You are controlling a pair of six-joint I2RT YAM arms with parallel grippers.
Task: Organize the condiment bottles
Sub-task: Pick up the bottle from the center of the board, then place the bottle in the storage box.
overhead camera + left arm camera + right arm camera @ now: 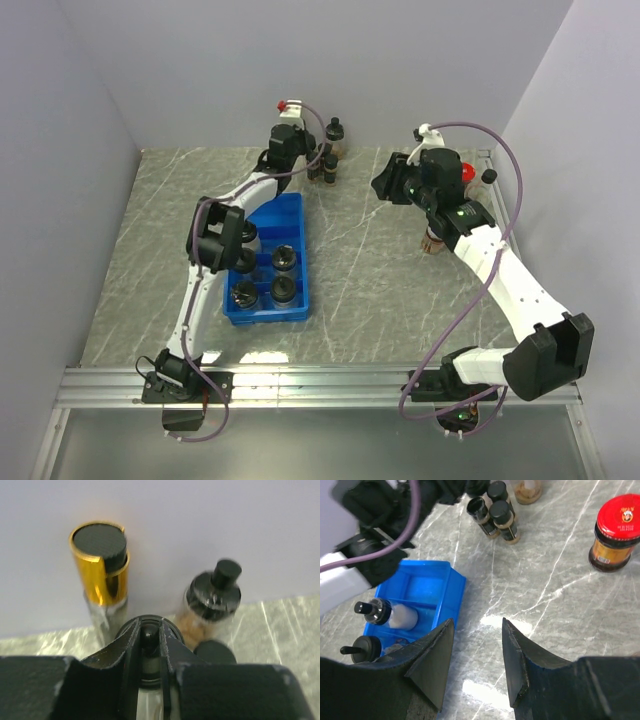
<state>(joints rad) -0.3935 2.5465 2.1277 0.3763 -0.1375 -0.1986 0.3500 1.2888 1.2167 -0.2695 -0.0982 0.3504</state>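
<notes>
Left hand (150,628) is pinched narrow on the cap of a black-capped bottle (149,639) at the back of the counter (380,270), just beside a gold-collared bottle (100,555) and a stoppered jar (212,597). Right hand (476,625) hangs partly open, gripping nothing, above the counter. A red-capped jar (617,530) stands apart. More bottles (284,257) sit in the blue tray (290,210).

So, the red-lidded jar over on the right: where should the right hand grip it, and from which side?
Likely the glass body of the red-lidded jar, just under its lid, with the open right hand coming in level from the side facing the blue tray. The jar stands upright, and the table is bare on that side, so a finger can probably pass each side of it.
</notes>
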